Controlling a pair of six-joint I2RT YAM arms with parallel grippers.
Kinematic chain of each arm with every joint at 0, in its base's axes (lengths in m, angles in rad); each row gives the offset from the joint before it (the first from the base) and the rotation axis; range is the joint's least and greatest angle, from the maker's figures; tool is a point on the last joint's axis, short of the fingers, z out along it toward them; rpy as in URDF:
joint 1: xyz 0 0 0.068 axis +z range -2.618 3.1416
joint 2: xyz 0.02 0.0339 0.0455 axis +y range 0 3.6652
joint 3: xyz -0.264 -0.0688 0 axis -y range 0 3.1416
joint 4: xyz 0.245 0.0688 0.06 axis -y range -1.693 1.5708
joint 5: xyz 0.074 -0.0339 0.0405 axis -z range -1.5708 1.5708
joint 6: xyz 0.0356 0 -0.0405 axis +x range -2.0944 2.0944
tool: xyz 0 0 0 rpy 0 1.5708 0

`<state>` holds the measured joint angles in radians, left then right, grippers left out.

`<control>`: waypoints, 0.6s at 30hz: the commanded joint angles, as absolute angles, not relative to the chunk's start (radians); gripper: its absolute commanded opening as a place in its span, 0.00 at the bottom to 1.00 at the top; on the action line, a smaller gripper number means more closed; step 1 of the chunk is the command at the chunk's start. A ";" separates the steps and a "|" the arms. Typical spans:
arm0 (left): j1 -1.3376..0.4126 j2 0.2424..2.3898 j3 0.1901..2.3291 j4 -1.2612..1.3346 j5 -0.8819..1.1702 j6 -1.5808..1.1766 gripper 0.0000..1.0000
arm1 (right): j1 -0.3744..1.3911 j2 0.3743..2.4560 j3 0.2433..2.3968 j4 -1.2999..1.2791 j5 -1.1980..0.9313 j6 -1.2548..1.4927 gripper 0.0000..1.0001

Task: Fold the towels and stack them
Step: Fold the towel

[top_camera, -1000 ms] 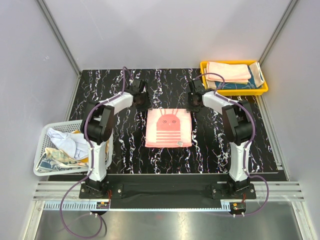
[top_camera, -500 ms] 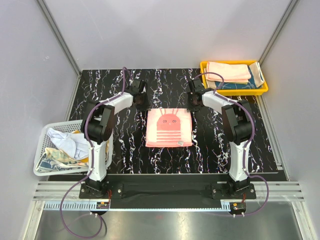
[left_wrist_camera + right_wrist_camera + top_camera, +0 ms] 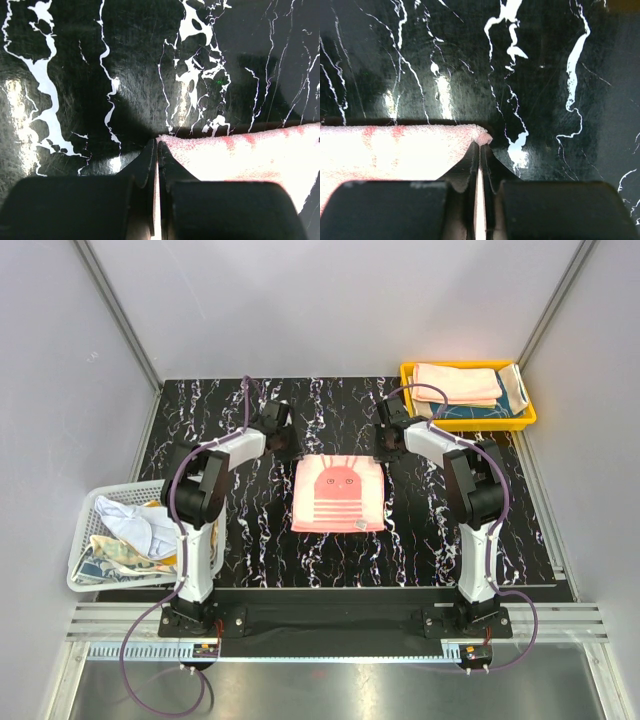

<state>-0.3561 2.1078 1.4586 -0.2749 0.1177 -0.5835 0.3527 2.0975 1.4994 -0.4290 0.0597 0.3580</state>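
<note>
- Item: pink rectangular terry-cloth towel printed with a red face and red stripes. It lies flat at the middle of the black, white-veined marble-pattern desk, between the two arms.
- Pointing: the printed face is toward the far side and the stripes toward the near side. A small pale label sits at the near-right edge.
- Long axis: the outline reads close to square from overhead, so the longer side cannot be told with confidence. The far edge runs left to right between the two grippers.
- Left gripper: the fingers are pressed together at the far-left corner of the pink towel. The corner meets the tips and looks nipped between them.
- Right gripper: the fingers are pressed together on the far-right corner, where the cloth puckers into a small peak at the tips.
- Handling, judged: the towel is light, limp and not fragile. It will sag and drape when lifted, and the nap should give good grip.
- Hold, judged: corners are the sound holds. Taking both far corners keeps the edge taut for drawing it over toward the near edge.
- Yellow plastic tray: sits at the far-right of the desk and holds a stack of folded towels.
- White mesh basket: sits at the left and holds crumpled unfolded towels.
</note>
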 commanded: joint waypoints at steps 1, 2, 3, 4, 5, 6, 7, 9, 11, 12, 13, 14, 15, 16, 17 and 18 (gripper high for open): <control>-0.353 2.030 1.425 -0.175 0.115 -0.609 0.00 | 0.350 2.034 1.497 -0.373 0.063 0.347 0.06; -0.351 2.022 1.413 -0.164 0.115 -0.609 0.00 | 0.350 2.025 1.491 -0.365 0.064 0.348 0.06; -0.351 2.013 1.405 -0.141 0.117 -0.611 0.00 | 0.350 2.004 1.477 -0.350 0.064 0.347 0.05; -0.353 1.990 1.398 -0.132 0.114 -0.614 0.00 | 0.350 1.993 1.471 -0.339 0.064 0.348 0.04; -0.351 1.979 1.376 -0.120 0.110 -0.614 0.00 | 0.350 1.979 1.462 -0.328 0.066 0.345 0.02; -0.351 1.962 1.367 -0.097 0.110 -0.615 0.00 | 0.350 1.955 1.445 -0.312 0.067 0.344 0.02; -0.351 1.936 1.359 -0.086 0.103 -0.615 0.00 | 0.350 1.941 1.437 -0.302 0.067 0.344 0.02; -0.350 1.907 1.339 -0.068 0.100 -0.618 0.00 | 0.350 1.901 1.404 -0.267 0.061 0.342 0.02; -0.350 1.873 1.328 -0.058 0.100 -0.618 0.00 | 0.348 1.881 1.387 -0.255 0.058 0.342 0.01; -0.348 1.862 1.316 -0.055 0.097 -0.618 0.00 | 0.350 1.862 1.372 -0.242 0.057 0.341 0.01; -0.350 1.852 1.309 -0.051 0.098 -0.620 0.00 | 0.351 1.855 1.364 -0.238 0.054 0.339 0.01; -0.350 1.833 1.301 -0.043 0.098 -0.620 0.00 | 0.350 1.847 1.358 -0.233 0.054 0.339 0.01; -0.350 1.826 1.289 -0.038 0.097 -0.621 0.00 | 0.350 1.833 1.344 -0.227 0.051 0.339 0.01; -0.348 1.815 1.267 -0.035 0.097 -0.621 0.00 | 0.348 1.827 1.335 -0.222 0.049 0.339 0.01; -0.348 1.807 1.252 -0.029 0.098 -0.623 0.00 | 0.350 1.818 1.327 -0.219 0.046 0.339 0.01; -0.348 1.786 1.235 -0.017 0.095 -0.621 0.00 | 0.350 1.801 1.303 -0.210 0.040 0.341 0.01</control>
<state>-0.3550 1.8492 1.2785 -0.0940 0.1162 -0.6151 0.3527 1.8690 1.3411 -0.2714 0.0586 0.3538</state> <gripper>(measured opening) 0.009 0.018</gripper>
